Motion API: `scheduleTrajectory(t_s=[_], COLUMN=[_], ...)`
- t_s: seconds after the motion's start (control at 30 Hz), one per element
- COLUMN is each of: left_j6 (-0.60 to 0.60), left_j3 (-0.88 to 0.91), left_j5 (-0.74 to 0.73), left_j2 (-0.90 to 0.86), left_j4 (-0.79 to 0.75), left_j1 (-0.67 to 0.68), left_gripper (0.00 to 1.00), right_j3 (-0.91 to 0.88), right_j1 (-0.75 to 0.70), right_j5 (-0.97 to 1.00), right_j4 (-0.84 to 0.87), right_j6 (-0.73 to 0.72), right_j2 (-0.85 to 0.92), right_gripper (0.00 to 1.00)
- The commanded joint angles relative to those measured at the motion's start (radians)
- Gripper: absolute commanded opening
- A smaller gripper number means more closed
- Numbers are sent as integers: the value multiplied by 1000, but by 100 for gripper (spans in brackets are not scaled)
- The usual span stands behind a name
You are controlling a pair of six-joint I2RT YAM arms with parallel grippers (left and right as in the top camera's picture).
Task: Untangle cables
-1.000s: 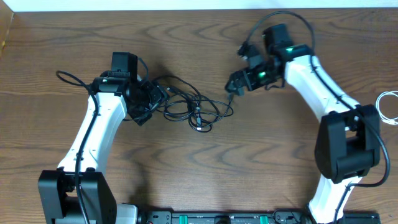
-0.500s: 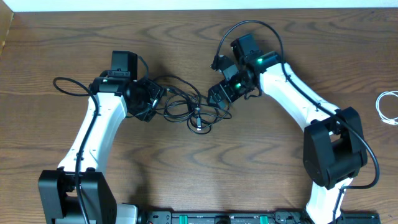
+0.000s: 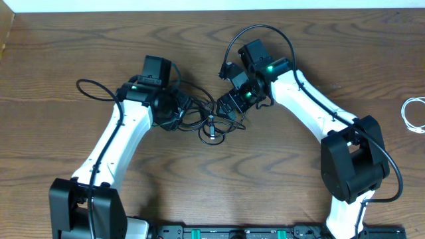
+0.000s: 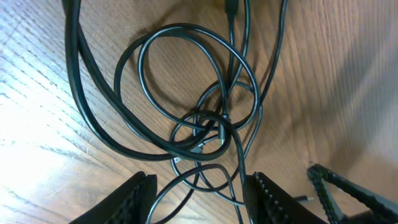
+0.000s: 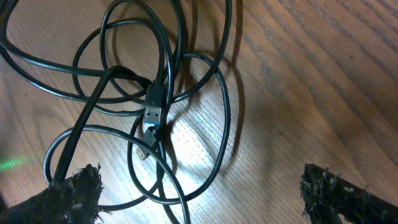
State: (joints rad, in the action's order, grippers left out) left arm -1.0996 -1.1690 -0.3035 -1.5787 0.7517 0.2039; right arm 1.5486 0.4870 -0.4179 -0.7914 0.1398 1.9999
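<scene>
Wood-grain tabletop (image 3: 199,172) carries a tangle of black cables (image 3: 211,121) near its centre, somewhat toward the far edge. Several loops overlap and cross tightly at one spot, and a plug (image 5: 152,111) lies among them. At the right edge lies a white cable (image 3: 415,114), coiled, well apart from the tangle. On the tangle's left side sits the left claw (image 3: 178,111), fingers (image 4: 138,198) partly apart, with strands running between them and none seen pinched. On the tangle's right side sits the right claw (image 3: 229,105), spread wide, holding nothing, loops lying between its fingertips (image 5: 78,190).
</scene>
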Motion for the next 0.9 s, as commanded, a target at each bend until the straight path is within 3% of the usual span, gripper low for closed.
scheduleTrajectory(t_s=[0.0, 0.57, 0.73, 0.87], left_j6=[-43, -43, -43, -43], left_j3=[2, 2, 2, 2], left_j5=[61, 106, 106, 106], left_j2=[-3, -101, -120, -119], left_j4=[1, -11, -48, -67], left_j1=[14, 40, 39, 35], left_gripper=[51, 51, 35, 24], right_j3=[-8, -8, -8, -6], right_j1=[7, 31, 39, 36], right_j5=[1, 1, 1, -56], right_j4=[-1, 6, 7, 13], right_j6=[15, 15, 15, 12], right_j2=[-8, -8, -8, -16], right_gripper=[99, 99, 99, 86])
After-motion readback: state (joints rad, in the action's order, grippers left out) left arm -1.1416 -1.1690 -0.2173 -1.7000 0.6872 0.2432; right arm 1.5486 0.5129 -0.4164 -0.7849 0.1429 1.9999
